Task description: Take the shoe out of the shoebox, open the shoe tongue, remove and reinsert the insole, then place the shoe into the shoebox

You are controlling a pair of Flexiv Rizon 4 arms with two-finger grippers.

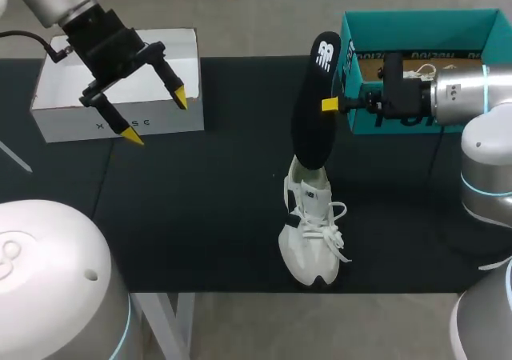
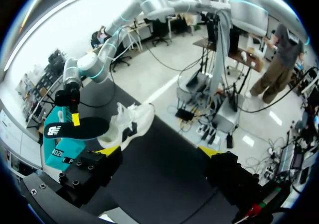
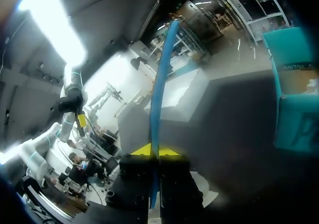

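One white shoe [image 1: 310,236], one logo-marked insole [image 1: 316,104], one teal shoebox [image 1: 416,28]. The right gripper [image 1: 330,104] pinches the insole; the left gripper [image 1: 156,117] has its fingers apart.

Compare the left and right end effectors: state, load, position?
The left end effector is open and empty; the right end effector is shut on the black insole. The left is by the white box; the right is beside the teal shoebox. Both have yellow tips.

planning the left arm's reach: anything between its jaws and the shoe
Nothing; the head view shows only bare black mat between the left jaws and the white shoe.
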